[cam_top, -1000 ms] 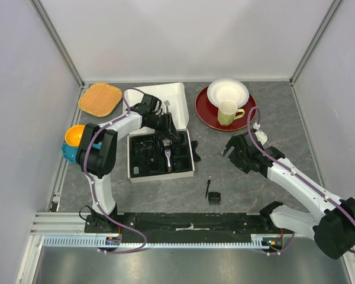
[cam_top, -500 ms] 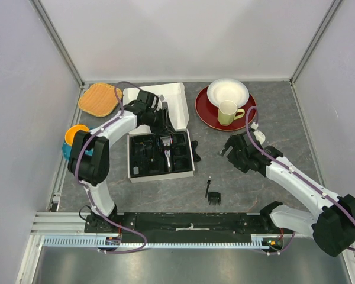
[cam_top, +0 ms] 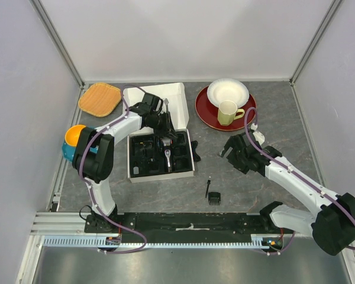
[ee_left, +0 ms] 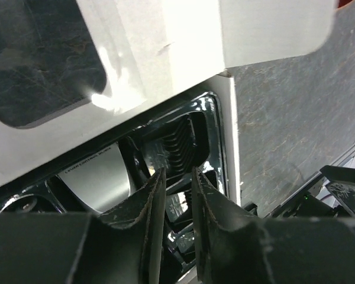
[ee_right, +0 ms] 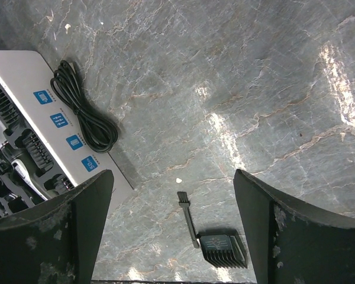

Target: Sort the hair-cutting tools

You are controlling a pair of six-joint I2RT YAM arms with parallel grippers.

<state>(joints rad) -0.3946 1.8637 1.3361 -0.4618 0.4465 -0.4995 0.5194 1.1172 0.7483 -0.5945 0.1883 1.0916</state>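
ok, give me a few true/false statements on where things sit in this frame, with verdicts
1. The right gripper is open and holds nothing. True.
2. A comb attachment and the cleaning brush lie on the table, outside the box. True.
3. The mug stands on the bare table. False: it stands on the red plate, next to the white bowl.
4. The left gripper is over the red plate. False: it is down at the box's black tray.
5. The black cable is coiled inside the tray. False: it lies outside the box, at its right edge.
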